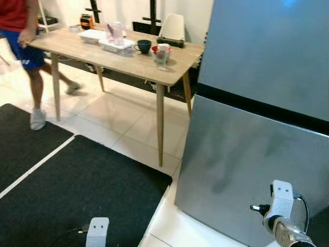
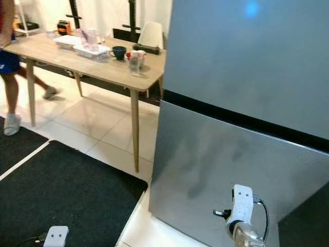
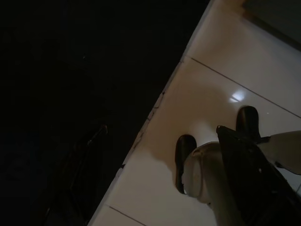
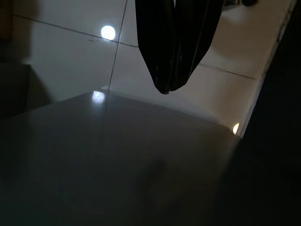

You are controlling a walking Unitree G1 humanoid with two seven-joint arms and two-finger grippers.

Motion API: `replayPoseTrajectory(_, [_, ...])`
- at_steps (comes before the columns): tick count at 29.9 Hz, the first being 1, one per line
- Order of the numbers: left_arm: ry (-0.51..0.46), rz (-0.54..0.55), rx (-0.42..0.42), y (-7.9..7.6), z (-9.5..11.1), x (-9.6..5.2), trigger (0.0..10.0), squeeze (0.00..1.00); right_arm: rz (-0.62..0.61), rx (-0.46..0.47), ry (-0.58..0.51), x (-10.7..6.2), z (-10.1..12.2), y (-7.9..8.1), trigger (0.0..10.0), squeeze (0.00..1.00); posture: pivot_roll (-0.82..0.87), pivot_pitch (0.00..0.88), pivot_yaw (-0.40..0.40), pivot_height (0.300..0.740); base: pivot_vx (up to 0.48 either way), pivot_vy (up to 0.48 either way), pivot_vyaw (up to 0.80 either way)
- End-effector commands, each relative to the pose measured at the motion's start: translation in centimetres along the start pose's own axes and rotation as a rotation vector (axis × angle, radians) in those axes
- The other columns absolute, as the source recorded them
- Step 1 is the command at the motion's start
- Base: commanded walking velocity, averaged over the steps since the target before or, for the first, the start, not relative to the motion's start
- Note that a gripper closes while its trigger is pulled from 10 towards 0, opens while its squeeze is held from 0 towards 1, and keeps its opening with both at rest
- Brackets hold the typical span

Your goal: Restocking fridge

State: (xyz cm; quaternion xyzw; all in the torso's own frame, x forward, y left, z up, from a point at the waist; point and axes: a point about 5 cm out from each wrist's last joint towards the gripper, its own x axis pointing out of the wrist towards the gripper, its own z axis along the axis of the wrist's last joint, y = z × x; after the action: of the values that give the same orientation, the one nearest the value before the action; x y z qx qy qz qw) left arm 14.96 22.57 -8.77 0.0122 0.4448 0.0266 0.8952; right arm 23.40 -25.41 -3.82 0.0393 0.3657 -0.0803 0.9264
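Right under you is the black mat (image 1: 77,195), with both arms hanging low over it and the white tile floor (image 1: 128,123). Biggest thing in front of you is the fridge (image 1: 257,103), grey, both doors closed, filling the right side with its lower door (image 2: 221,175) just ahead of your right arm. Next down in size is the wooden table (image 1: 128,62) off to the left, close beside the fridge, and a person (image 1: 23,46) is walking past its far left end.

The stuff to restock looks like it's on that table: a clear container (image 1: 117,45) near the middle, a dark mug (image 1: 144,46) beside it, and a glass (image 1: 161,56) toward the right corner.

Your right gripper (image 4: 171,70) has its fingers pressed together, holding nothing, pointing at the floor by the fridge's base. Left gripper (image 3: 84,165) is open, holding nothing.

My take: nothing's in hand yet, so open the door first, and wait till the person clears before heading to the table.
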Motion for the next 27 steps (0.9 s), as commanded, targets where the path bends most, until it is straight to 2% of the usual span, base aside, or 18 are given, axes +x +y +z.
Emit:
replayPoseTrajectory(1, [0.004, -0.016, 0.013, -0.7, -0.4, 0.0, 10.0, 0.00, 0.026, -0.029, 0.043, -0.3, -1.5, 0.3, 10.0, 0.00, -0.05, 0.000, -0.051, 0.740, 0.000, 0.000, 0.00])
replayPoseTrajectory(3, [0.017, -0.027, 0.012, -1.1, -0.9, -0.1, 10.0, 0.00, 0.044, -0.021, 0.089, -0.6, -3.2, 0.5, 10.0, 0.00, -0.07, 0.000, -0.030, 0.740, 0.000, 0.000, 0.00])
replayPoseTrajectory(4, [0.017, -0.027, 0.012, -1.1, -0.9, -0.1, 10.0, 0.00, 0.044, -0.021, 0.089, -0.6, -3.2, 0.5, 10.0, 0.00, -0.07, 0.000, -0.030, 0.740, 0.000, 0.000, 0.00])
replayPoseTrajectory(5, [0.032, -0.047, 0.040, -1.5, -1.0, -0.1, 10.0, 0.00, 0.046, -0.020, 0.132, -1.0, -4.6, 0.4, 10.0, 0.00, -0.07, 0.000, -0.021, 0.740, 0.000, 0.000, 0.00])
replayPoseTrajectory(7, [0.024, -0.043, 0.033, -1.5, -0.6, 0.1, 10.0, 0.00, 0.035, -0.033, 0.169, -1.4, -5.7, 0.2, 10.0, 0.00, -0.07, 0.000, -0.021, 0.740, 0.000, 0.000, 0.00])
replayPoseTrajectory(9, [0.024, -0.043, 0.033, -1.5, -0.6, 0.1, 10.0, 0.00, 0.035, -0.033, 0.169, -1.4, -5.7, 0.2, 10.0, 0.00, -0.07, 0.000, -0.021, 0.740, 0.000, 0.000, 0.00])
replayPoseTrajectory(14, [-0.011, -0.063, -0.024, -1.7, 0.8, 0.5, 10.0, 0.00, 0.066, -0.069, 0.240, -2.1, -7.8, 0.2, 10.0, 0.00, -0.11, 0.000, -0.028, 0.740, 0.000, 0.000, 0.80])
replayPoseTrajectory(17, [-0.014, -0.066, -0.013, -1.8, 1.2, 0.6, 10.0, 0.00, 0.082, -0.079, 0.246, -2.2, -7.9, 0.4, 10.0, 0.00, -0.12, 0.000, -0.025, 0.740, 0.000, 0.000, 0.80])
replayPoseTrajectory(20, [-0.041, -0.082, -0.065, -2.4, 2.2, 0.9, 10.0, 0.00, 0.095, -0.102, 0.262, -2.3, -8.3, 0.4, 10.0, 0.00, -0.10, 0.000, -0.034, 0.740, 0.000, 0.000, 0.80])
replayPoseTrajectory(27, [-0.026, -0.089, -0.074, -2.3, 1.5, 0.7, 10.0, 0.00, 0.094, -0.132, 0.292, -2.7, -9.1, 0.2, 10.0, 0.00, -0.09, 0.000, -0.032, 0.740, 0.000, 0.000, 0.80])
